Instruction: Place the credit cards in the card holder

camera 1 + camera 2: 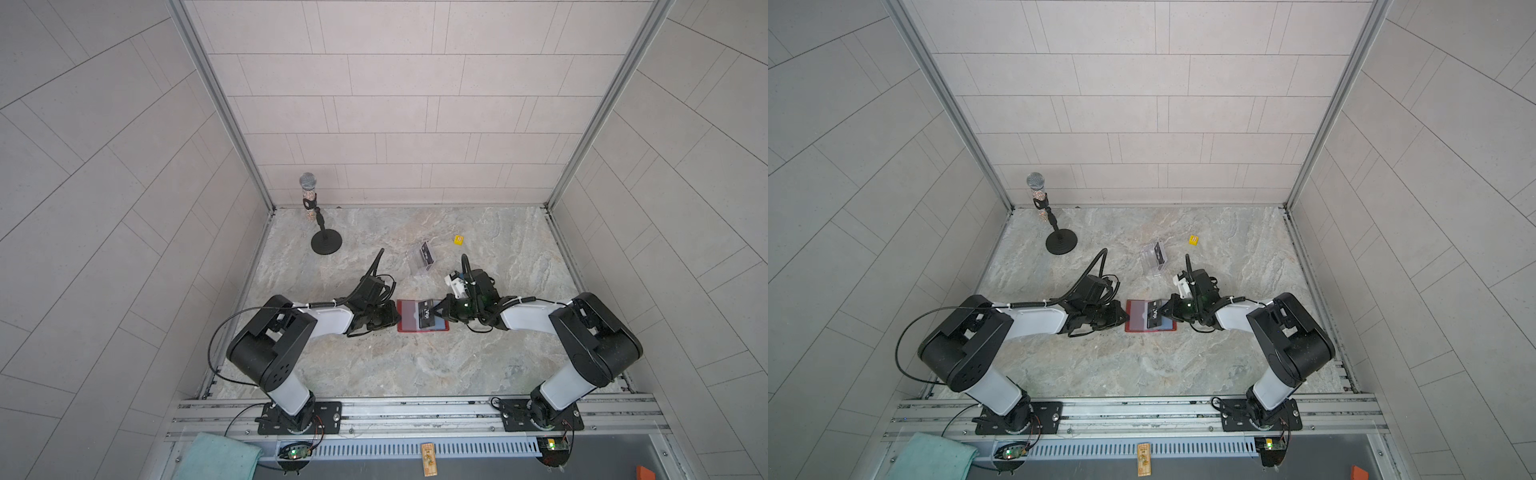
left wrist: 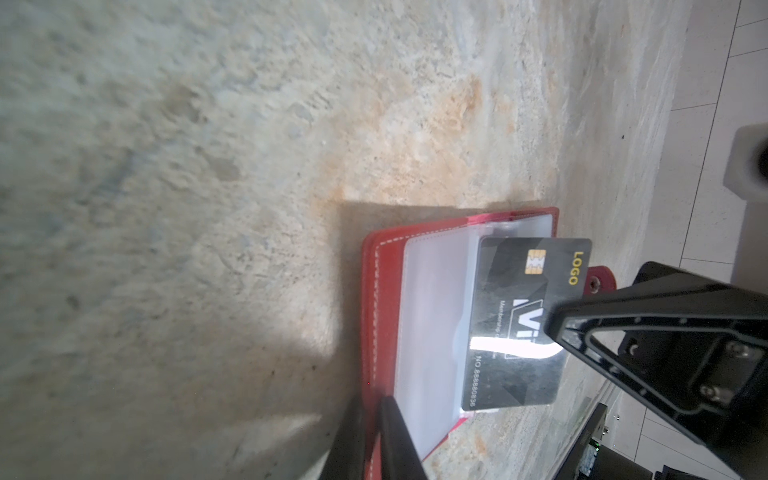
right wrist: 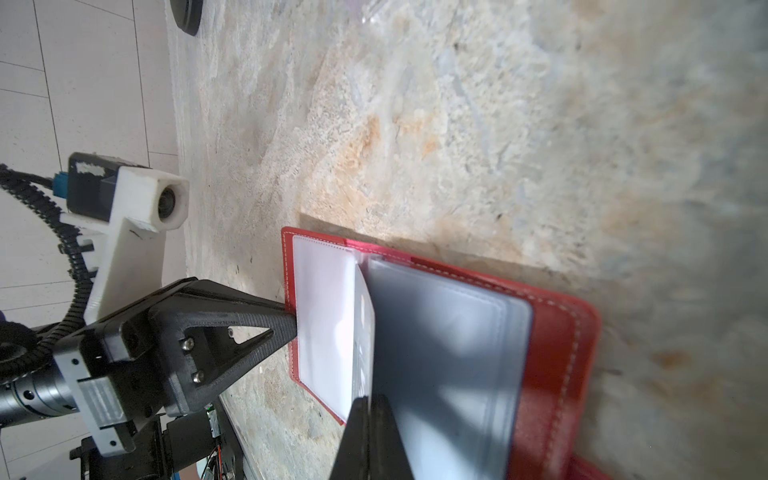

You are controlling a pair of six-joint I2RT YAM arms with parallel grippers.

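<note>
Holding a black card [image 1: 427,318] in the right pincer [image 1: 437,311], jaws clamped tight on the card edge facing the right arm; printed face up, chip and white lettering readable in the left wrist view [image 2: 519,291]. Card holder [image 1: 419,329] lies open on the counter [image 1: 415,374], midway between the two arms, clear sleeves up, in both top views [image 1: 1148,329]. Card sits over the holder's right half, tilted, with its far long edge down on a clear sleeve; can't tell if that edge is actually inside a pocket. Snap tab [image 2: 602,282] sticks out on the right-arm side, just beside the right pincer's finger [image 2: 582,328]. Left pincer [image 1: 397,319] is at the holder's left edge, jaws narrow, nipping the cover there: red cover edge shows between its fingers [image 2: 390,428] in the left wrist view. Further back on the counter: clear acrylic stand [image 1: 420,266] with another black card [image 1: 427,254] in it, yellow die [image 1: 459,240] near it, microphone on a round-base stand [image 1: 327,242] back left, well apart from the holder
</note>
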